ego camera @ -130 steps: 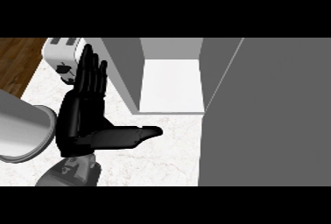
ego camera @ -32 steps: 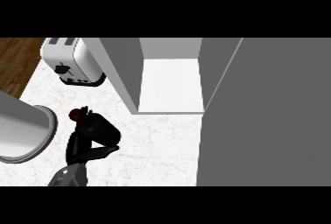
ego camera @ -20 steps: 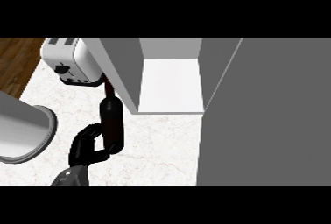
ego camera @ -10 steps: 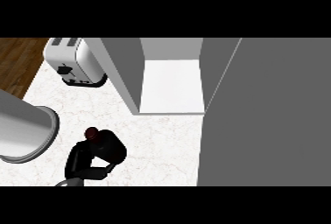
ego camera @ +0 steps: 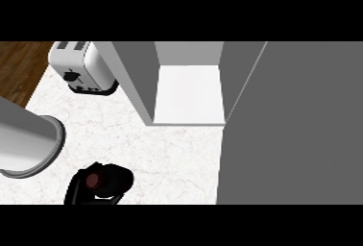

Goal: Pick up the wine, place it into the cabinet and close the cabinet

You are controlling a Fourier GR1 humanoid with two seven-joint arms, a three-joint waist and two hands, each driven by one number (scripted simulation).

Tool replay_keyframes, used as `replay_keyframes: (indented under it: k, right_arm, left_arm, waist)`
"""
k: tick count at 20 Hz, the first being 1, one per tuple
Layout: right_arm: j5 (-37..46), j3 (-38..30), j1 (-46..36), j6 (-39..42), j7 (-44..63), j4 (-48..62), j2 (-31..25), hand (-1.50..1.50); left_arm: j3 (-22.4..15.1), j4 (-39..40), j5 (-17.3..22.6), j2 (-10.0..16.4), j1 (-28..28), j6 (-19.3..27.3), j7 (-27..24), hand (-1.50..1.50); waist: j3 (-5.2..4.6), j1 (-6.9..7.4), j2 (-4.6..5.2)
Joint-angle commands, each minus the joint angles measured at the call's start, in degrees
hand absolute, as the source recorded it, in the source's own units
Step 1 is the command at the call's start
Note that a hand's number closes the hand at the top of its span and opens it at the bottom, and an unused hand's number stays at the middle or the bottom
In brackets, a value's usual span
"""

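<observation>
One hand matters for us: the black left hand [ego camera: 117,186] is curled round the dark, red-capped wine bottle [ego camera: 93,178], upright, and the grey cabinet's white shelf [ego camera: 188,96] lies upper-middle.

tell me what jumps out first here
The open cabinet in the middle draws the eye first, its white shelf bright between grey walls and its big grey door filling the right side. At the lower left, the black left hand is curled round the wine bottle, whose dark red top shows from above. A silver toaster sits at the upper left.
</observation>
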Motion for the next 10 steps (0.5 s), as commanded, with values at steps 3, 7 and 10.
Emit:
replay_keyframes:
  k: [3, 7, 10]
  right_arm:
    - [1.91, 1.07, -1.25, 0.17, -2.16, 4.31, 0.88, -1.5]
    - [1.25, 2.06, 1.12, 0.34, -3.63, 2.67, 1.59, -1.5]
    - [-3.4, -3.8, -0.38, 1.94, -3.36, 4.76, -1.01, -1.5]
  left_arm:
    - [-2.95, -13.14, 3.44, -2.82, 6.85, -4.97, 2.59, 1.5]
    - [-5.18, -28.12, 6.78, -3.08, 11.84, -3.05, 13.6, 1.5]
    - [-7.24, -41.13, 9.19, -3.11, 18.99, -1.6, 20.83, 1.5]
  waist:
    - [-0.26, 0.37, 0.27]
    - [-0.26, 0.16, 0.24]
    - [-0.23, 0.35, 0.25]
